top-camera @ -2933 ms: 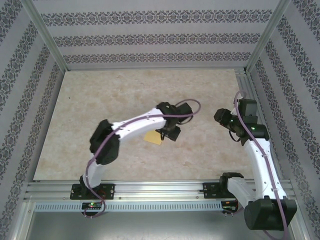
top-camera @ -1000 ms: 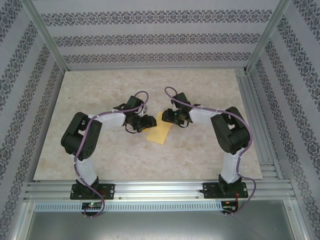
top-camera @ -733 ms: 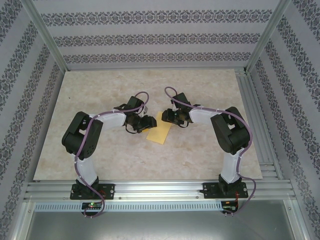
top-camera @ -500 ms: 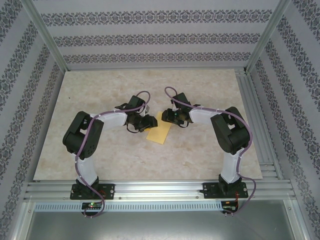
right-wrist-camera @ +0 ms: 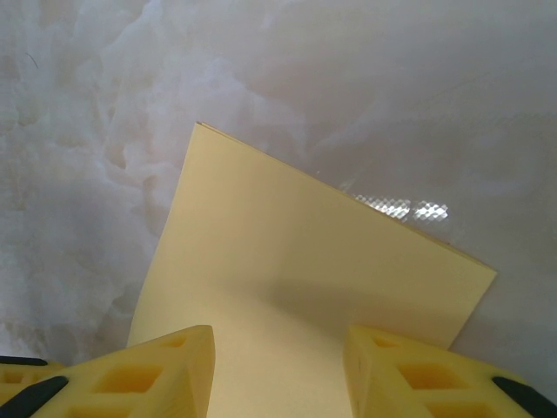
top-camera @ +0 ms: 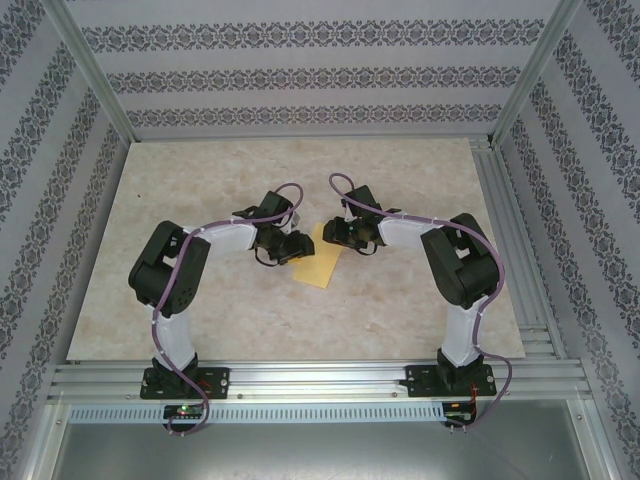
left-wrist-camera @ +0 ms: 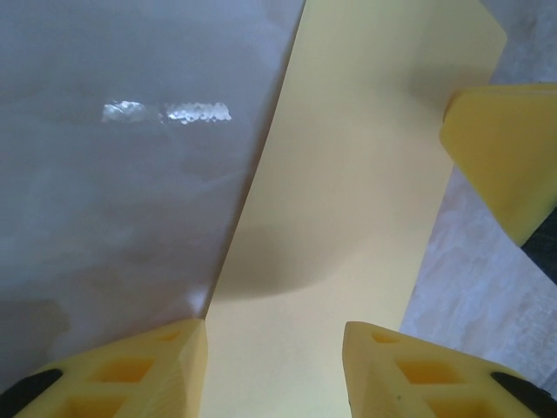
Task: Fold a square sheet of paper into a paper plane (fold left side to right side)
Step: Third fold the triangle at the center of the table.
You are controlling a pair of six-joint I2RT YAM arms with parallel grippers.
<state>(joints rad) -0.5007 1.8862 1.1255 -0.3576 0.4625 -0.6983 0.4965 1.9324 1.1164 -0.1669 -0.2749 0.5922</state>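
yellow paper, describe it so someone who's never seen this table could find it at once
On the pale marbled table, look at the middle. The sheet of paper lies flat there, between the left gripper and the right gripper, which nearly meet over it. It is thin, plain and yellow-orange, unlike the dark gripper bodies beside it.

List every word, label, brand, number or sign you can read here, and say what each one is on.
No text can be read in any view.
Paper: blank, no print.
Wallpaper: bands of ornament, no letters.
Table: marbled surface, no label.
Arm bases: any markings are too small to read.
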